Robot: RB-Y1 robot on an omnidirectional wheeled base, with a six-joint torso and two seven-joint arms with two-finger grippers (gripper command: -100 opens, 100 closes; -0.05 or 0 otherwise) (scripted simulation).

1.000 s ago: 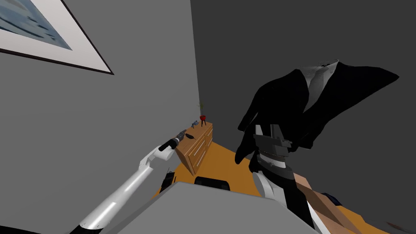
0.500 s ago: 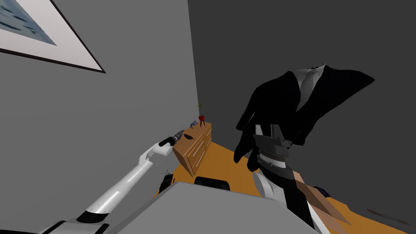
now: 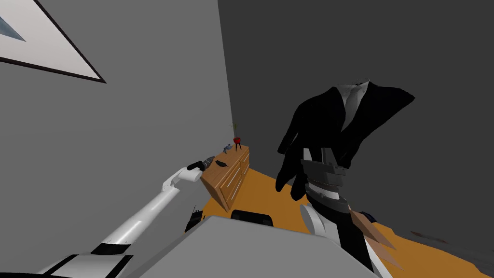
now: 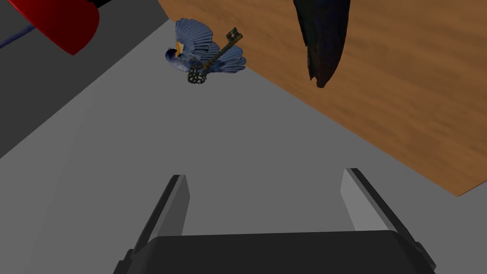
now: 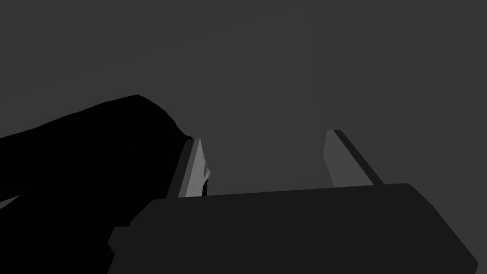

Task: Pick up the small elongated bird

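Left gripper (image 4: 263,175): fingers spread wide, nothing between them, just light grey wall (image 4: 199,142) behind the gap. In head view its arm stretches out from the lower left, tip at the near end of the dresser. Right gripper (image 5: 264,135): also spread and empty, held up ahead of the chest, with dark grey wall (image 5: 309,62) beyond it.

Black suit jacket (image 3: 337,125) with a white shirt front hangs spread out, right of the room corner, its cloth right beside one right finger. Orange-brown floor (image 3: 263,193) lies below it. Framed picture (image 3: 43,53) on the light wall, top left of head view. Wooden dresser (image 3: 230,179) stands against the light wall near the corner, drawers with pale handles.

At the far end of its top is a red pot (image 4: 62,19) on dark legs with a thin green stem. Next comes a blue bird (image 4: 190,50), wings fanned, at the wall-side edge. Small elongated bird (image 4: 323,38) is dark and slim and lies on the wood, nearest the left gripper. It is ahead of the fingers and off to the wood side, not between them, not touched. Ornate key (image 4: 216,52) lies across the blue bird.
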